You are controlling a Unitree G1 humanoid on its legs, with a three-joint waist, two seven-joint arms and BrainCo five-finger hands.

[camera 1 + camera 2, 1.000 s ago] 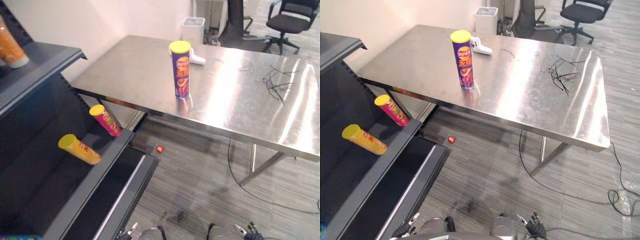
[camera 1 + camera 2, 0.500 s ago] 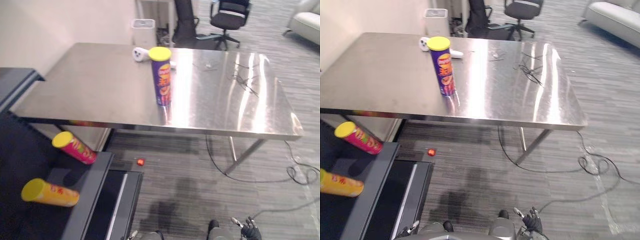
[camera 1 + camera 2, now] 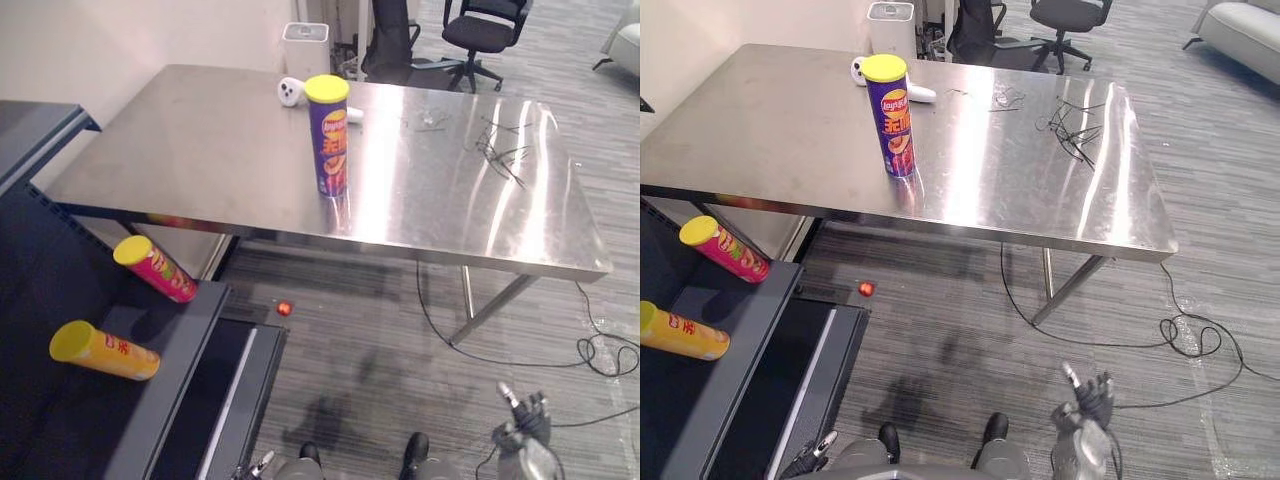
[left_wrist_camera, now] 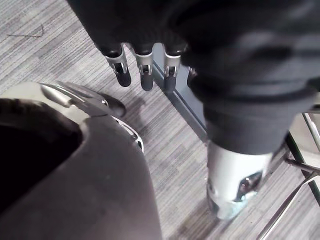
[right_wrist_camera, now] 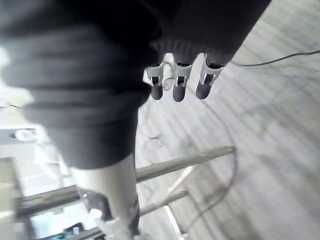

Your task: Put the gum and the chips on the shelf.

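Note:
A purple chips can (image 3: 328, 135) with a yellow lid stands upright near the middle of the steel table (image 3: 200, 150). Just behind it lies a small white controller-like thing, possibly the gum. The dark shelf (image 3: 170, 380) is at the left, with a pink can (image 3: 155, 268) and a yellow can (image 3: 103, 350) standing on it. My right hand (image 3: 1090, 395) hangs low over the floor at the lower right, its fingers (image 5: 180, 82) straight and empty. My left hand (image 3: 820, 447) shows at the bottom edge, its fingers (image 4: 142, 70) straight, holding nothing. Both hands are far from the table.
Thin black wires (image 3: 500, 150) lie on the table's far right part. A small red thing (image 3: 284, 308) sits on the floor by the shelf's corner. A white bin (image 3: 304, 45) and an office chair (image 3: 485, 30) stand behind the table. Cables (image 3: 600, 350) trail on the carpet.
The camera has swung from the shelf towards the table, so the whole picture shifted. My right hand has risen higher into view at the lower right. The can and white controller-like thing stay put.

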